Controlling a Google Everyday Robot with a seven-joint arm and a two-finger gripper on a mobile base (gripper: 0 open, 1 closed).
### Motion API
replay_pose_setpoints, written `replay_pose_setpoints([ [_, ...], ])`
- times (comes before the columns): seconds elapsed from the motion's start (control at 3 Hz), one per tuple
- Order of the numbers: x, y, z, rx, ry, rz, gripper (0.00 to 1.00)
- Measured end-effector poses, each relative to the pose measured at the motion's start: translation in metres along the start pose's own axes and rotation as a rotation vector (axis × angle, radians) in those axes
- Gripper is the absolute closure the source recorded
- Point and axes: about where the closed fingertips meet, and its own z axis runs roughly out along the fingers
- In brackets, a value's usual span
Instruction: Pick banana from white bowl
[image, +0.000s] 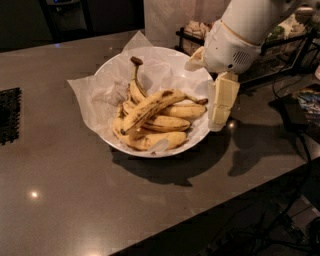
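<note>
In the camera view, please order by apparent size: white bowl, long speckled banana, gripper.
1. white bowl, clearly largest.
2. long speckled banana.
3. gripper, beside the bowl's right rim; it looks nearly banana-sized, so this order is unsure.

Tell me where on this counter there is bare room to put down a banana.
Bare counter lies in front of the white bowl and between it and the black mat. Crowded: the bowl's right rim, where the claw hangs, and the wire rack behind it.
</note>
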Motion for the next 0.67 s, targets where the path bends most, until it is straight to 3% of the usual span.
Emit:
replay_pose_setpoints([
  [0.67, -0.031, -0.007, 0.057, -0.153, -0.035, -0.093, 0.0],
])
